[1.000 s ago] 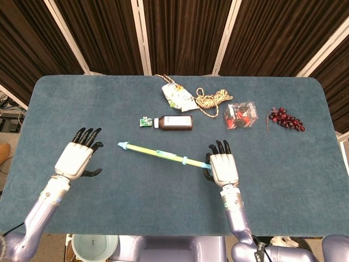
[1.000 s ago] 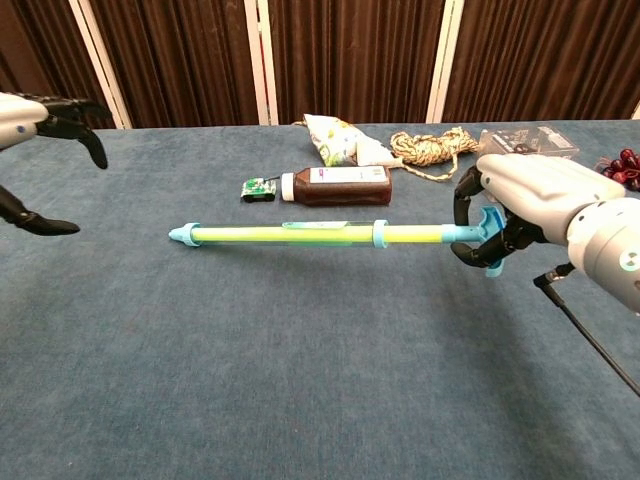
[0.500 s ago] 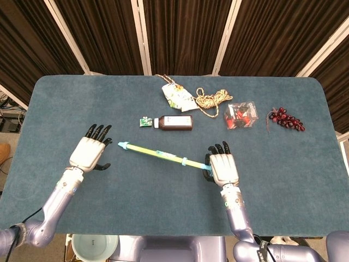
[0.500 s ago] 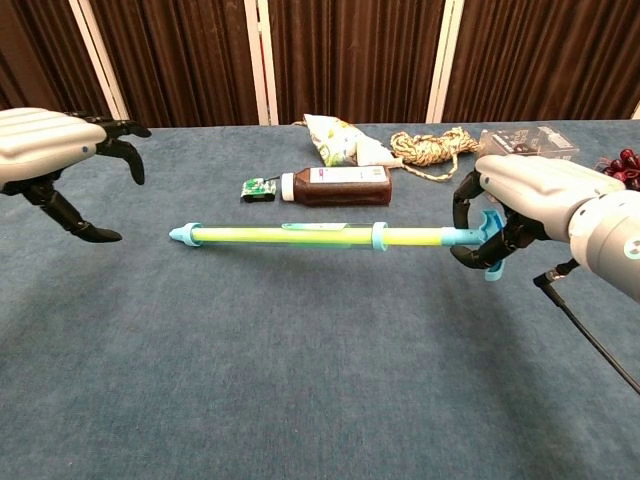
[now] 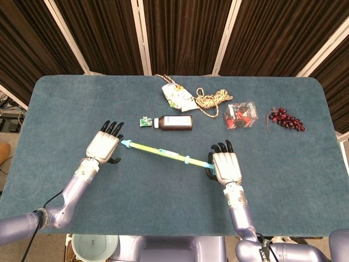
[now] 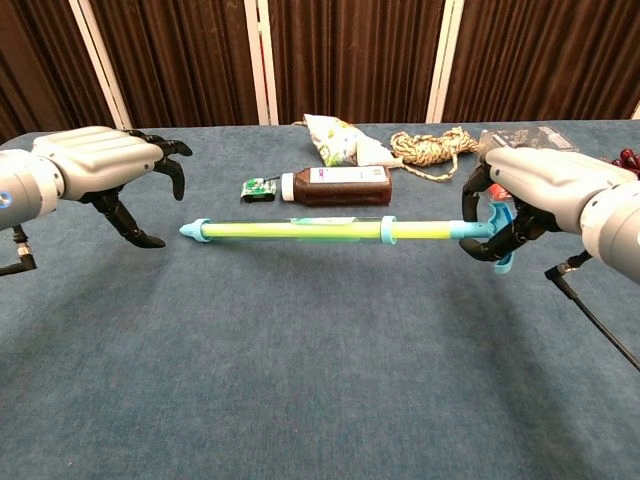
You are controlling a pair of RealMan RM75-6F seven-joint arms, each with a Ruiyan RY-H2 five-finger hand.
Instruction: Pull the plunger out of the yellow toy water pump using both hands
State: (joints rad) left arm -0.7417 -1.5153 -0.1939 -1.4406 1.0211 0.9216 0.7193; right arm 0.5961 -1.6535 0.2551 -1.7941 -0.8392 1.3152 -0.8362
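- The yellow toy water pump (image 6: 300, 230) is held at a tilt, handle end raised off the blue surface (image 6: 300, 380), running left to right near the middle, with its pale blue nozzle tip (image 6: 187, 231) at the left end.
- A blue collar (image 6: 385, 229) rings the tube toward its right end; past it a thinner yellow plunger rod (image 6: 420, 231) runs to a blue handle (image 6: 497, 240).
- The right hand (image 6: 545, 195) has its fingers curled around that handle, gripping the plunger end.
- The left hand (image 6: 100, 165) sits just beside the nozzle tip, fingers apart and bent downward, holding nothing; from the chest view it does not touch the tube.
- In the head view the pump (image 5: 161, 153) lies on a slant, nozzle up-left beside the left hand (image 5: 103, 146), handle down-right under the right hand (image 5: 226, 166).
- Just beyond the pump lies a brown bottle (image 6: 338, 186) on its side, with a small green item (image 6: 258, 189) at its capped end.
- Farther back are a printed pouch (image 6: 340, 142) and a coil of rope (image 6: 428, 150).
- At the far right sit a clear box (image 5: 241, 115) with red contents and a bunch of dark red grapes (image 5: 286, 119).
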